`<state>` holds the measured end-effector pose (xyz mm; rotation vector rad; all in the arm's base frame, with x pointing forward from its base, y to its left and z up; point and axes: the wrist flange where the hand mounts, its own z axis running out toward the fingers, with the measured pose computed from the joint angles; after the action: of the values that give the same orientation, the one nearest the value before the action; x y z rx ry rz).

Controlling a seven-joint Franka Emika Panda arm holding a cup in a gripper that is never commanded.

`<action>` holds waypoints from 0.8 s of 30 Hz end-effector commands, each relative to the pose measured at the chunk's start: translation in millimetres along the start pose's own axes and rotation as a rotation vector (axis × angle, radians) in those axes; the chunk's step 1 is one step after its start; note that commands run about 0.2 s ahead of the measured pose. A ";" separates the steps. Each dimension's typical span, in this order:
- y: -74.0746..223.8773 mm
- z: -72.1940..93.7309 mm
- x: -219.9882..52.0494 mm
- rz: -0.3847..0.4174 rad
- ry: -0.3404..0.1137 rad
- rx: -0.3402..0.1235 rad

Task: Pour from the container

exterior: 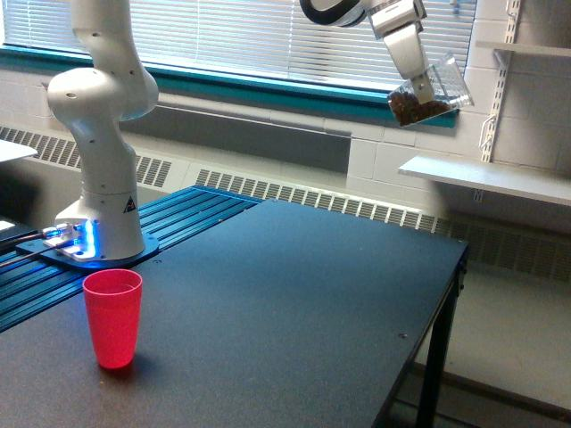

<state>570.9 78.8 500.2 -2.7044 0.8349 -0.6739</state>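
Container (pixel 432 91) held in pincer (pixel 419 89), tilted, high above table (pixel 294 294). Red cup (pixel 113 317) well apart, toward exterior view's left. Container should be brought over cup before further tilt.

Glossy white jointed arm (pixel 100 98), blue-lit base (pixel 76 241), black triangle sticker (pixel 128 204)

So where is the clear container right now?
In the exterior view's upper right, the clear container hangs tilted in the pincer, high above the table, far from the red cup.
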 end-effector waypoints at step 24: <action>72.5 26.7 -19.3 0.072 0.000 -0.228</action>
<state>545.8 58.5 436.1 -2.9024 0.9006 -0.5640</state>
